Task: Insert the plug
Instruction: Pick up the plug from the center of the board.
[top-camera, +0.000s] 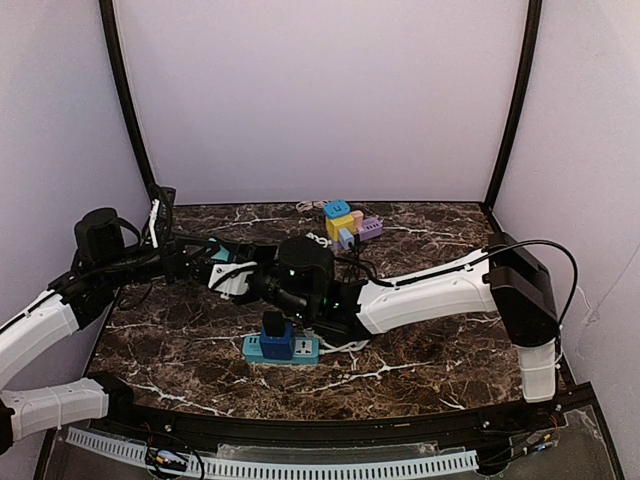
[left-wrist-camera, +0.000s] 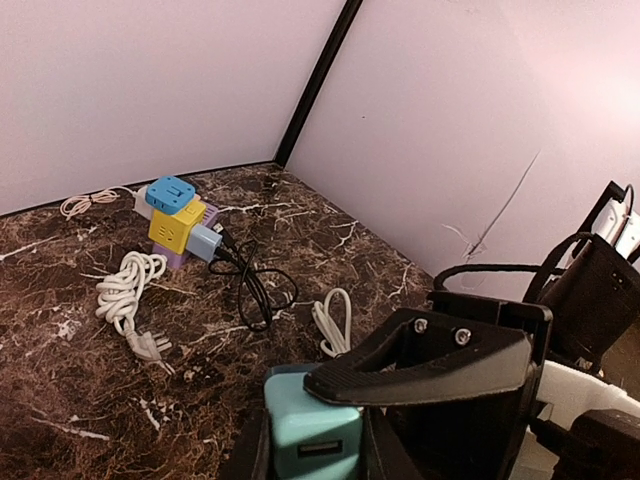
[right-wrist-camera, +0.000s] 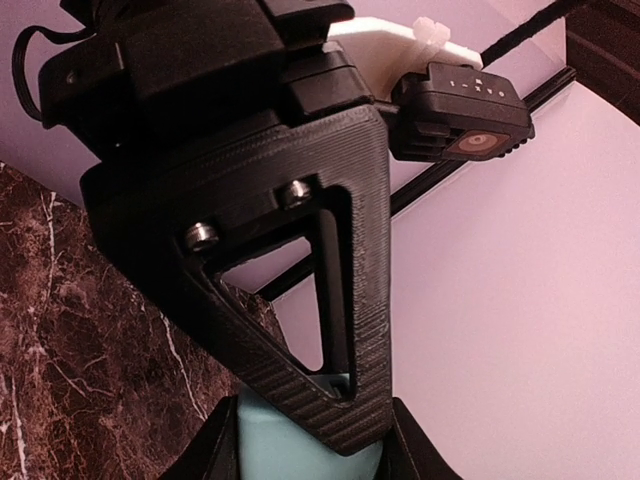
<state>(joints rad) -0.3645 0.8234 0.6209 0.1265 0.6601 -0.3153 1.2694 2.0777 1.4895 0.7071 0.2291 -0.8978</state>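
Okay, both arms meet over the left part of the table, and the teal charger is up in the air between them, just behind the power strip. My left gripper is clamped on the charger's body, USB face toward its camera, and my right gripper is clamped on the same block from the other side (each wrist camera shows the other arm's black finger right across it). I read this as a hand-over, so only one arm should move at a time: I want one grip to be firm and square before the other lets go, with no tugging while both hold. I can't see the prongs from any view, so I'd check which way they point before lowering. The strip already carries a dark blue plug, so I'd aim for the free socket beside it, come straight down and press evenly.
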